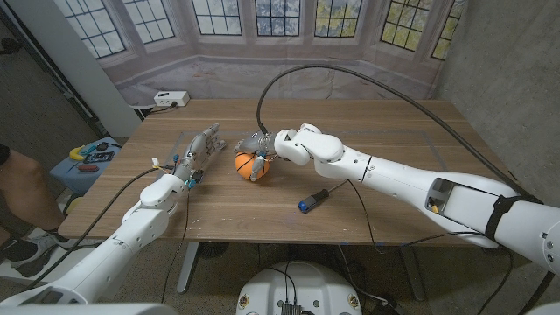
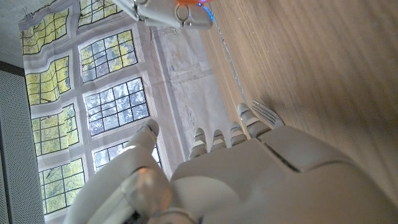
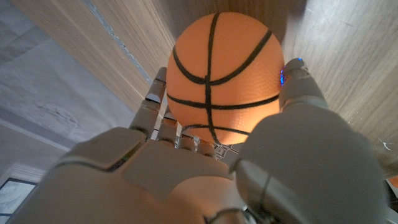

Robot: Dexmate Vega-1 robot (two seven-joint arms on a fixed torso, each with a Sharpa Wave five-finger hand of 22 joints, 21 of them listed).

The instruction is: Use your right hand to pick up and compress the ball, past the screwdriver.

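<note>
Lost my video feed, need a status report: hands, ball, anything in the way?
Right hand wrapped around the ball. Left hand open, holding nothing. Screwdriver on the table, nearer the robot, clear of the ball.

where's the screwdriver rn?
In the head view the screwdriver lies on the table, right of centre near the front edge, just under the right forearm and nearer the robot than the ball in the right hand.

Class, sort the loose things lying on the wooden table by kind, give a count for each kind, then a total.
Balls: 1, the orange basketball-patterned ball, held by the right hand.
Screwdrivers: 1, the black-shafted screwdriver with a blue handle end.
White boxes: 1, the small white box at the far left edge.
Total: 3
</note>
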